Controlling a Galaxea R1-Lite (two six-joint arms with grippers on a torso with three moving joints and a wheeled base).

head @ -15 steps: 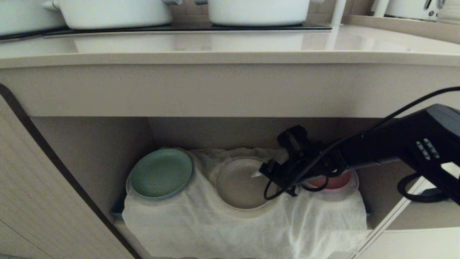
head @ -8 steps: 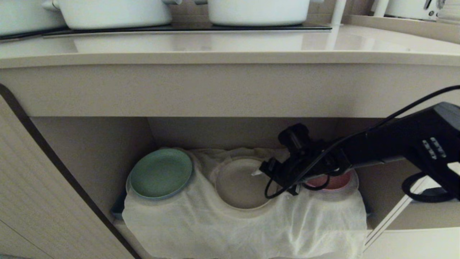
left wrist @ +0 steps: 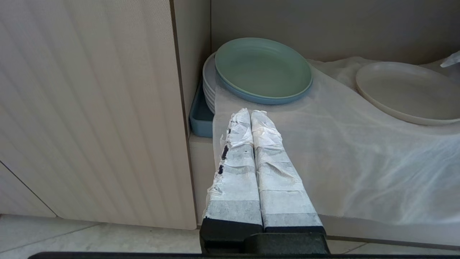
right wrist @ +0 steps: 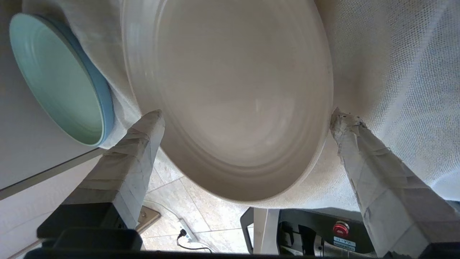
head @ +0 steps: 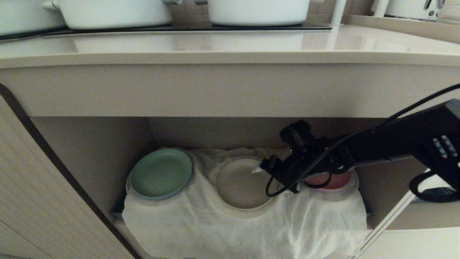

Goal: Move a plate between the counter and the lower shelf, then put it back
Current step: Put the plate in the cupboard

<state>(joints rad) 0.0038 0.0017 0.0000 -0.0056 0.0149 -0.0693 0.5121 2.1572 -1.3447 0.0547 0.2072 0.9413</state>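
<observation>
Bench [head: 230,45]: long beige worktop with thick front edge; black hob panel [head: 187,27] along its back edge carrying three white pots [head: 115,12]. Bench front strip bare.

Lower shelf [head: 90,151]: open niche under the bench, beige walls, floor draped in a wrinkled white cloth [head: 244,226] that hangs over the front edge.

Three plates in a row on the cloth, toward the back of the shelf:
- Green plate [head: 161,173] at the left end, next to the left wall. Left wrist view shows it topping a stack of pale plates [left wrist: 208,84] that sits in a blue tray [left wrist: 199,117].
- The plate [head: 241,183], beige-cream, mid-shelf, lying flat in a hollow of the cloth.
- Pink plate [head: 332,180] at the right end, mostly hidden behind the arm.

Right gripper [head: 264,172]: arm enters the shelf from the right, gripper over the beige plate's right rim. Right wrist view: taped fingers [right wrist: 138,144] spread wide, one on each side of the plate [right wrist: 237,97], tips close beside the rim; contact cannot be confirmed. Nothing gripped.

Left gripper [left wrist: 251,120]: outside the shelf at its front left corner, pointing toward the green plate [left wrist: 264,68]. Taped fingers [left wrist: 237,158] pressed together, empty.
</observation>
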